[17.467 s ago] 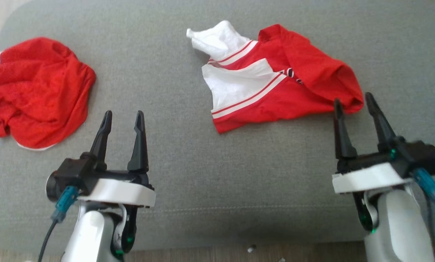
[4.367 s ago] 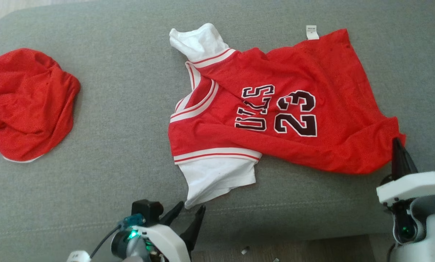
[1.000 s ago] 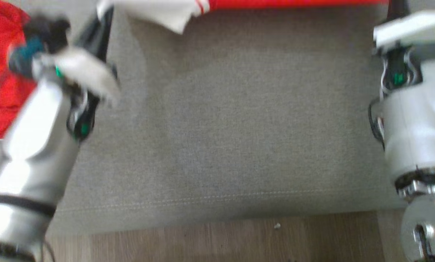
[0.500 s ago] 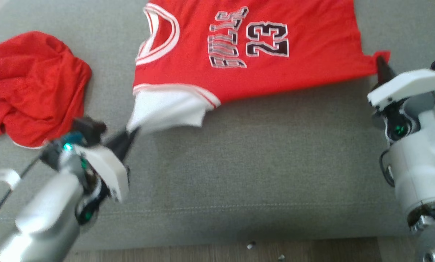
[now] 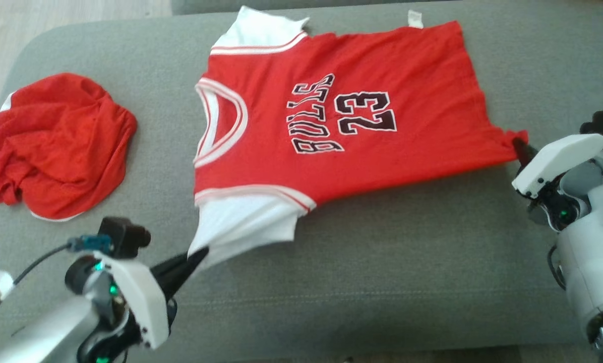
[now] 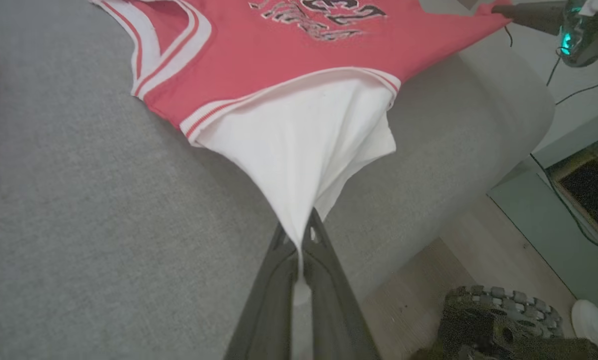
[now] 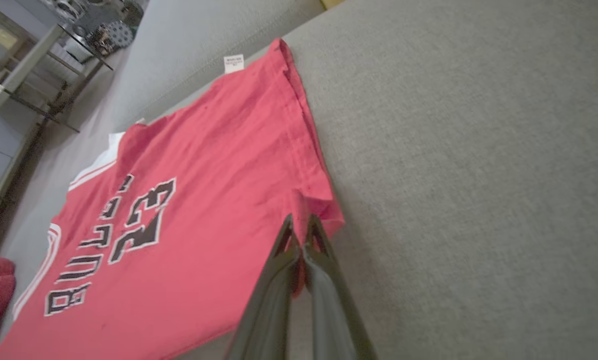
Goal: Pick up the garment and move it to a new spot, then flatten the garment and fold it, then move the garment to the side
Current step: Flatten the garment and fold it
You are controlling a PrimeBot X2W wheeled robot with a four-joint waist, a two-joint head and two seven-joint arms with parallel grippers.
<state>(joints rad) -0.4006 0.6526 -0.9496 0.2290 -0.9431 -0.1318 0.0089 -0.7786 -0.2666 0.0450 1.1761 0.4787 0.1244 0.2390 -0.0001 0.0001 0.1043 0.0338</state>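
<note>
Head view gives us the jersey (image 5: 342, 121) spread face up across the upper middle of the frame on the grey sofa (image 5: 382, 292). Its neckline is toward the left and its hem toward the right, with "BULLS 23" lying sideways. Our left pincer (image 5: 200, 253), at the lower left, is closed on the tip of the white sleeve (image 5: 246, 222), which is drawn into a taut point toward it. In the left wrist view we see that sleeve narrowing to a cone between the two fingers. Our right pincer (image 5: 519, 149), at the right edge, is clamped on the near hem corner, bunching a small fold of red cloth. A crumpled red cloth (image 5: 54, 146) lies at the left, well apart from the jersey. A white tag (image 5: 415, 18) sticks out at the top hem corner.
</note>
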